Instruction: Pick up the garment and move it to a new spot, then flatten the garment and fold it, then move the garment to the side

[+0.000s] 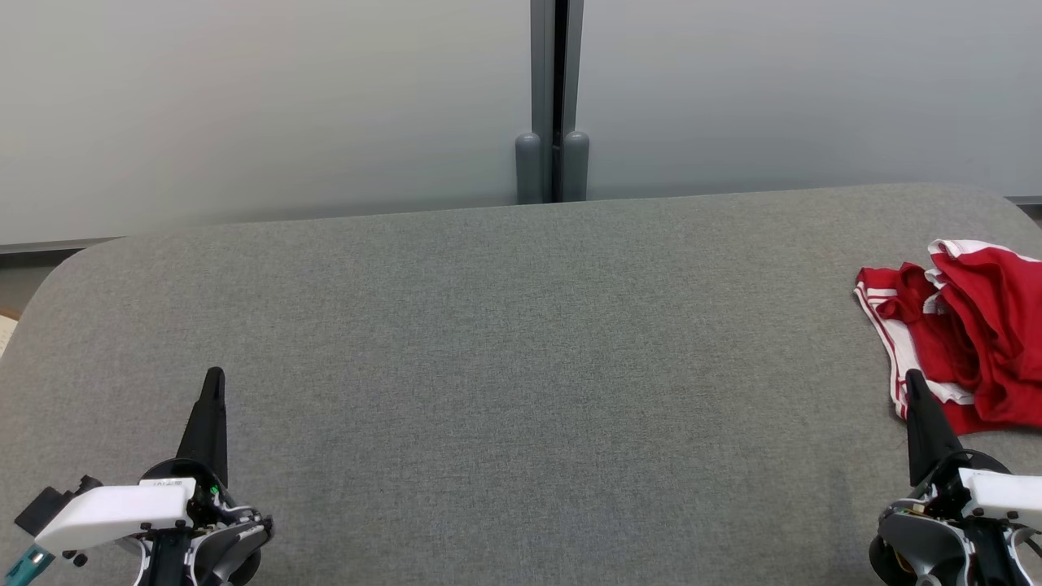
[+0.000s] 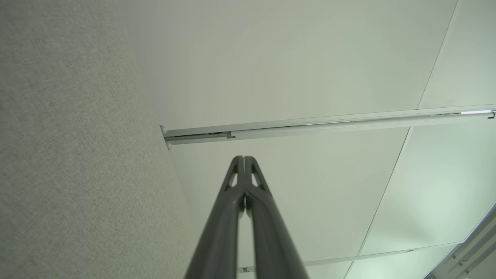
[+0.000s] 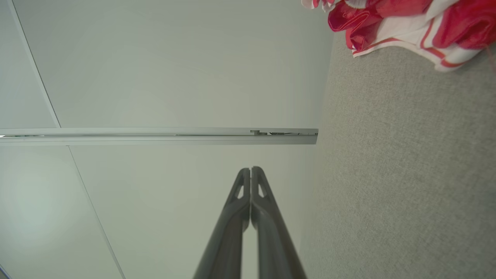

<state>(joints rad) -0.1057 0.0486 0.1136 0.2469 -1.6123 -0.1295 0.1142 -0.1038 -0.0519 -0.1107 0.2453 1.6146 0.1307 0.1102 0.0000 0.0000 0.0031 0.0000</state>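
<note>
Nearest, the left claw (image 1: 214,381) and the right claw (image 1: 914,382) hover over the grey counter (image 1: 521,350), each pinched tight with nothing held. Just beyond the right claw, at the counter's right edge, lies the crumpled red-and-white garment (image 1: 989,342). Farthest stands a pale wall (image 1: 244,106).
</note>
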